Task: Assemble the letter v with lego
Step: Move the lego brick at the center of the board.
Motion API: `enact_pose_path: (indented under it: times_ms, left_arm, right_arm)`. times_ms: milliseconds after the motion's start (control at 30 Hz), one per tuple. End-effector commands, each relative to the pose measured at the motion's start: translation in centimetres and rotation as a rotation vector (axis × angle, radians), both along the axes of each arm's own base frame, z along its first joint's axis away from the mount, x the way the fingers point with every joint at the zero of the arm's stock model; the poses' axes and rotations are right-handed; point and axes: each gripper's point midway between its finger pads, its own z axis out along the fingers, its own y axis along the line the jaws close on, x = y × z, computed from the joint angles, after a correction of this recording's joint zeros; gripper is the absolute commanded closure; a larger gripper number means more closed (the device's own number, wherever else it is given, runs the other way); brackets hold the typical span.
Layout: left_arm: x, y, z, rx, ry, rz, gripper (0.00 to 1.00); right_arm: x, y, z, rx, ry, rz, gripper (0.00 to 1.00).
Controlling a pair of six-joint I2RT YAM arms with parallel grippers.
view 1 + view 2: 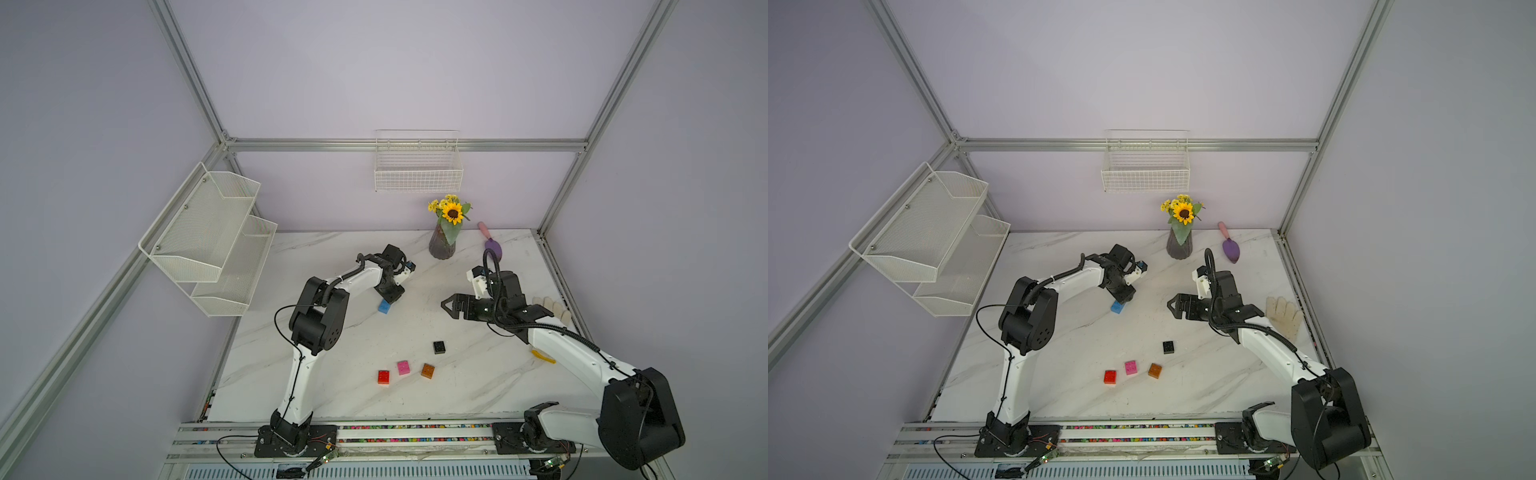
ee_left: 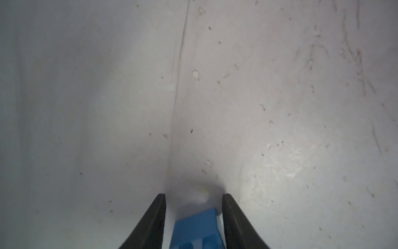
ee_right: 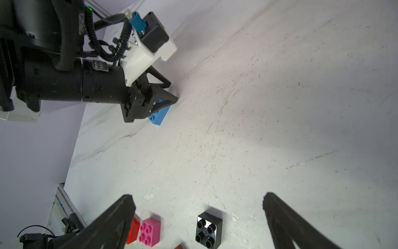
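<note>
A light-blue brick [image 1: 384, 306] [image 1: 1117, 307] lies on the marble table, mid-left. My left gripper [image 1: 390, 297] [image 2: 193, 196] points down over it and is shut on it. In the left wrist view the brick [image 2: 196, 228] sits between the two black fingers. The right wrist view shows one end of the brick [image 3: 160, 115] sticking out past the left gripper [image 3: 174, 91]. My right gripper [image 1: 449, 309] [image 3: 198, 196] hovers open and empty above the table, to the right. Nearer the front lie the black [image 1: 439, 347] [image 3: 209, 229], pink [image 1: 403, 367] [image 3: 150, 231], red [image 1: 383, 376] and orange-brown [image 1: 427, 370] bricks, all apart.
A vase of sunflowers [image 1: 442, 245] and a purple trowel [image 1: 492, 245] stand at the back right. A pale glove [image 1: 1285, 316] and a yellow scrap [image 1: 543, 356] lie by the right edge. A wire basket [image 1: 417, 174] and mesh shelves [image 1: 208, 241] hang on the walls.
</note>
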Motion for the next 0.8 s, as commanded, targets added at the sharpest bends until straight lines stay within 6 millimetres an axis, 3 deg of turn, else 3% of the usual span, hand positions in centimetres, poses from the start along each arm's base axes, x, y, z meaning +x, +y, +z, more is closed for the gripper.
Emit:
enact_pose_path:
  times_ms: [0, 167, 233, 300, 367, 467, 567, 667, 767]
  left_arm:
    - [0.1, -0.6, -0.8, 0.006, 0.026, -0.094, 0.56]
    - [2.4, -1.2, 0.4, -0.012, -0.031, -0.021, 0.56]
    - [3.4, -1.3, 2.2, -0.053, -0.096, 0.038, 0.54]
    - [4.0, -1.5, 4.8, -0.123, -0.187, 0.086, 0.43]
    - [3.6, -1.2, 7.3, -0.192, -0.262, 0.134, 0.27]
    - [3.0, -0.2, 11.2, -0.261, -0.348, 0.204, 0.12]
    - [1.8, 1.0, 13.8, -0.284, -0.388, 0.258, 0.09]
    - [0.5, 2.1, 14.7, -0.282, -0.392, 0.285, 0.07]
    - [-1.1, 2.8, 14.2, -0.274, -0.355, 0.305, 0.07]
  right_arm:
    - [0.0, 0.3, -0.4, 0.004, 0.006, 0.008, 0.03]
    - [0.2, 0.1, -0.7, -0.011, 0.001, 0.001, 0.03]
    - [0.3, 0.0, -0.9, -0.015, -0.010, -0.004, 0.03]
    - [0.3, 0.1, -1.2, -0.009, -0.012, -0.003, 0.03]
    - [0.2, 0.4, -1.6, 0.002, 0.002, 0.013, 0.03]
    - [-0.2, 1.1, -1.9, 0.028, 0.020, 0.049, 0.03]
    - [-0.3, 1.4, -1.7, 0.039, 0.007, 0.055, 0.03]
    - [-0.3, 1.4, -1.5, 0.041, 0.004, 0.048, 0.03]
    - [-0.4, 1.9, -1.3, 0.055, 0.011, 0.062, 0.03]
